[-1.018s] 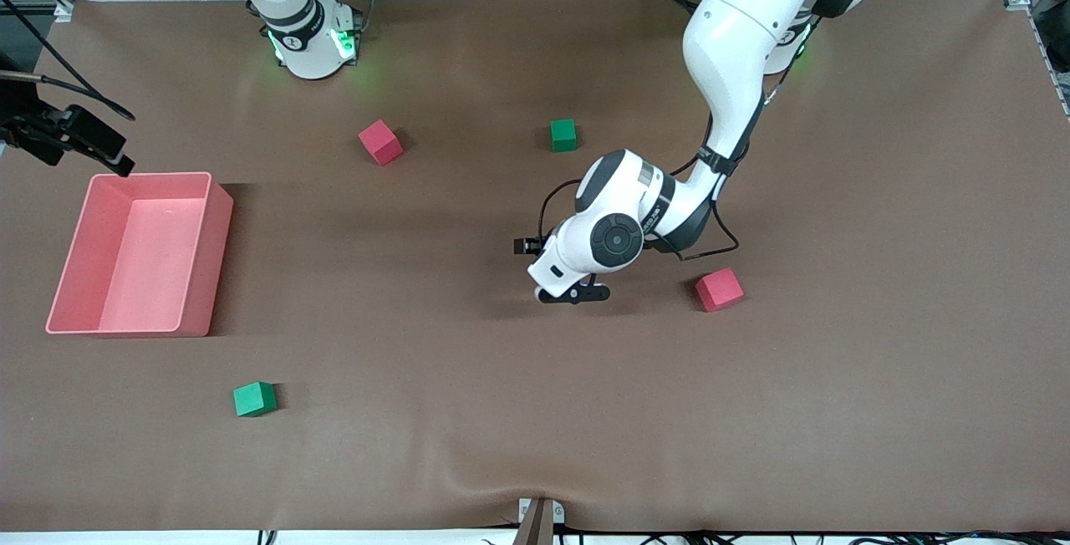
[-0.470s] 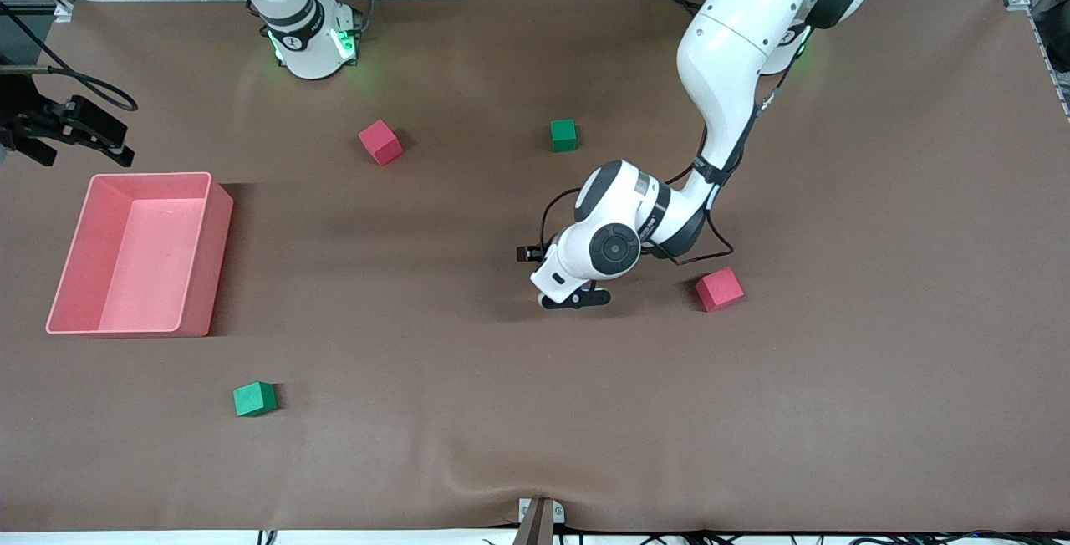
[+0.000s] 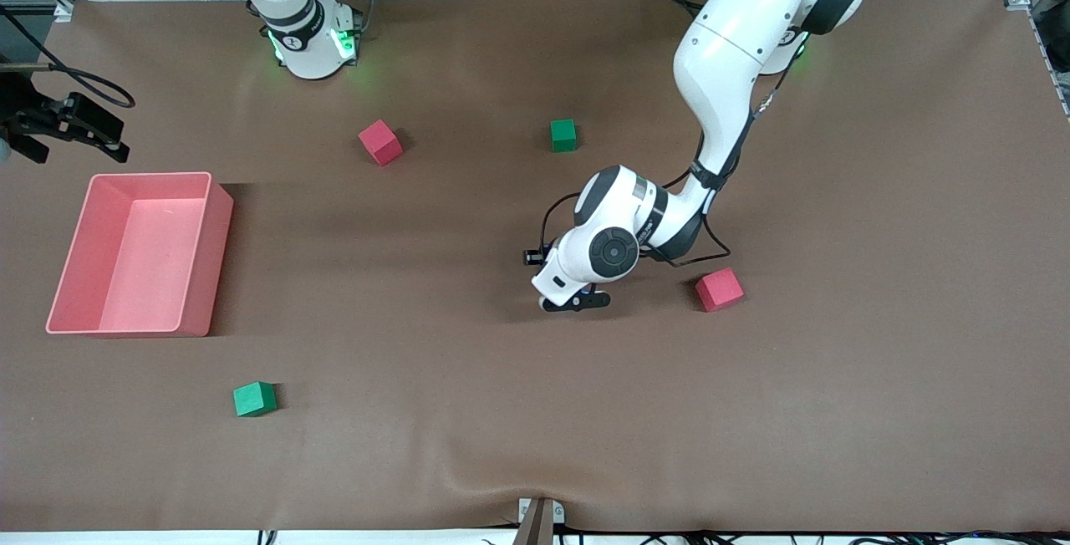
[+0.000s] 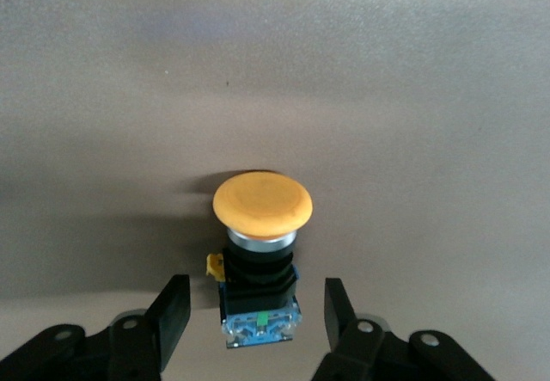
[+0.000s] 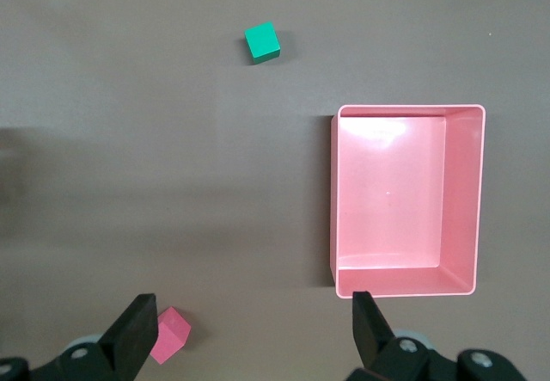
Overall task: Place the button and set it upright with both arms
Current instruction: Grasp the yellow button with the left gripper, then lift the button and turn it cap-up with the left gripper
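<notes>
The button (image 4: 261, 205) shows in the left wrist view: a round orange cap on a black body with a blue end. It lies on the brown mat. My left gripper (image 4: 256, 312) is open, one finger on each side of the blue end, with a gap on both sides. In the front view the left gripper (image 3: 575, 301) is low over the middle of the table and hides the button. My right gripper (image 3: 67, 123) waits at the right arm's end of the table, above the pink bin (image 3: 138, 329). It is open (image 5: 251, 329) and empty.
A pink cube (image 3: 720, 289) lies beside the left hand, toward the left arm's end. Another pink cube (image 3: 380, 142) and a green cube (image 3: 563, 134) lie nearer the bases. A second green cube (image 3: 254, 399) lies nearer the front camera than the bin.
The left hand has sunk a little toward the mat at the same spot. The right gripper has drifted slightly toward the table's edge.
</notes>
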